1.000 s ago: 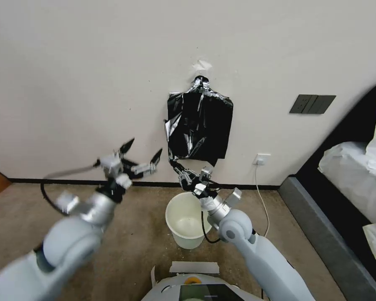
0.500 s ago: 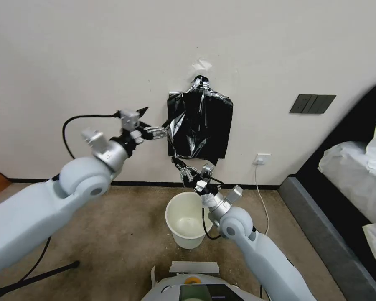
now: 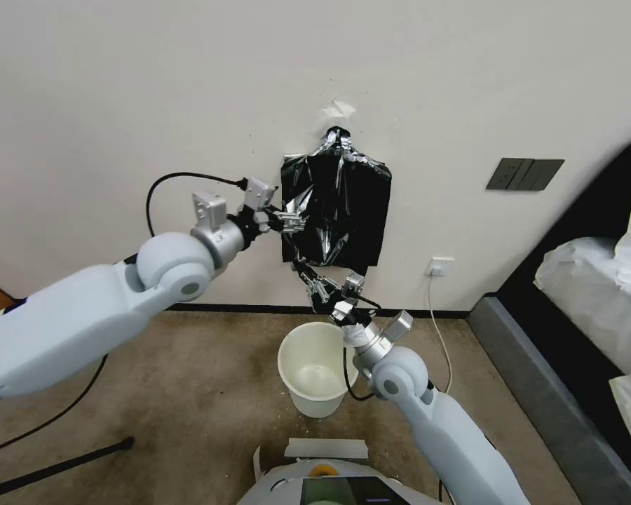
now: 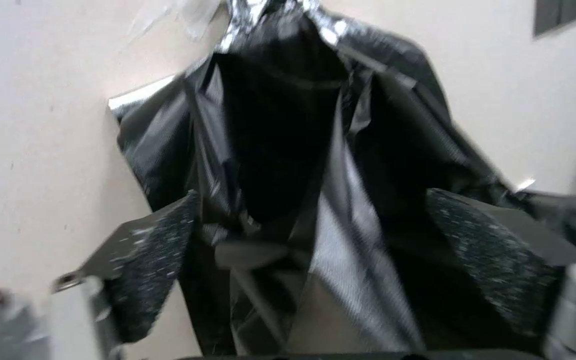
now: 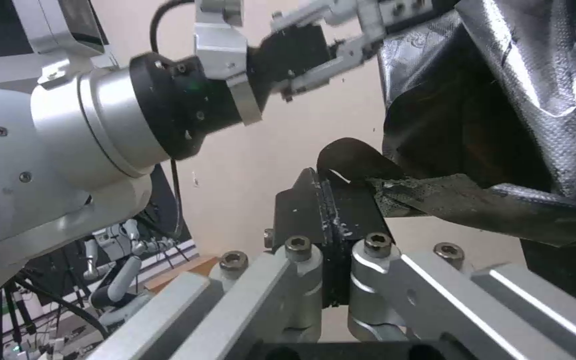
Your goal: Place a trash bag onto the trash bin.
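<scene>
The black trash bag (image 3: 335,210) hangs on the far wall (image 3: 119,105), above the white trash bin (image 3: 314,368) on the floor (image 3: 189,393). The left gripper (image 3: 292,219) is at the bag's left edge, its jaws apart around the plastic. The right gripper (image 3: 307,275) is just under the bag, jaws clamped on its bottom corner. A bed (image 3: 596,280) is on the right, and a wall socket (image 3: 438,266) with a white cord (image 3: 438,337) is near.
</scene>
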### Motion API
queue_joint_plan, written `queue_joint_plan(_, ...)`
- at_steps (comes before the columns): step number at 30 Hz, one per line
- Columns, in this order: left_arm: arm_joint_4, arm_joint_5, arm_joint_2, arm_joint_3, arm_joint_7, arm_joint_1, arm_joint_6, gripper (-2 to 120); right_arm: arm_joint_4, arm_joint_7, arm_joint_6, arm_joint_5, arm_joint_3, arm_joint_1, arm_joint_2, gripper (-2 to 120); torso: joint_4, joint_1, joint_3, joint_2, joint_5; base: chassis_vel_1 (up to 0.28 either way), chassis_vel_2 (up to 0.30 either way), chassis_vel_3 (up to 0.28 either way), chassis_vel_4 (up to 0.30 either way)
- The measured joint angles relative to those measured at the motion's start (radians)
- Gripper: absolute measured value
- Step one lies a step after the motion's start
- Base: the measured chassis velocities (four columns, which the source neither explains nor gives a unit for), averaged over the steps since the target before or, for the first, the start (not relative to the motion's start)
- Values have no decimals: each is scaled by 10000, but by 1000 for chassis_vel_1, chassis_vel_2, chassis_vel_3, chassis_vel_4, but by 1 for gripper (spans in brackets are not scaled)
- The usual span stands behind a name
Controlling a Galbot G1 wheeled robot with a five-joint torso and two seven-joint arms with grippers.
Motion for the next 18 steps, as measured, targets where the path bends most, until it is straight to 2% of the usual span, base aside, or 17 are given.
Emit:
queue_joint_plan(2, 10, -197, -80, 71, -75, 14, 36, 70, 7, 10, 0, 62, 11, 35, 8, 0, 0, -1, 0, 0, -1, 0, 0, 0, 0)
queue_joint_plan(4, 12, -244, -107, 74, -81, 14, 34, 66, 7, 16, 0, 69, 13, 40, 11, 0, 0, 0, 0, 0, 0, 0, 0, 0, 0)
queue_joint_plan(8, 75, -431, -215, 75, -167, -34, 19, 48, 8, 44, 0, 73, 31, 21, 1, 0, -2, -1, 0, 0, 0, 0, 0, 0, 0)
queue_joint_plan(9, 75, -431, -215, 75, -167, -34, 19, 48, 8, 44, 0, 73, 31, 21, 1, 0, -2, -1, 0, 0, 0, 0, 0, 0, 0)
queue_joint_plan(12, 80, -520, -217, -1, -271, 60, 4, 31, 12, 73, 1, 74, 66, -3, -23, 0, -1, -1, -1, 0, 0, 0, 0, 0, 0)
queue_joint_plan(15, 80, -539, -214, -10, -288, 81, 3, 29, 12, 93, 2, 83, 70, -2, -28, 0, -1, -1, -1, 0, 0, 0, 0, 0, 0)
queue_joint_plan(17, 2, -559, -202, -111, -543, 200, 106, 15, 34, 228, 1, 190, 72, 46, -59, 0, -1, -1, 0, 0, -1, 0, 0, 0, 0)
queue_joint_plan(18, 2, -559, -202, -111, -543, 200, 106, 15, 34, 228, 1, 190, 72, 46, -59, 0, -1, -1, 0, 0, -1, 0, 0, 0, 0)
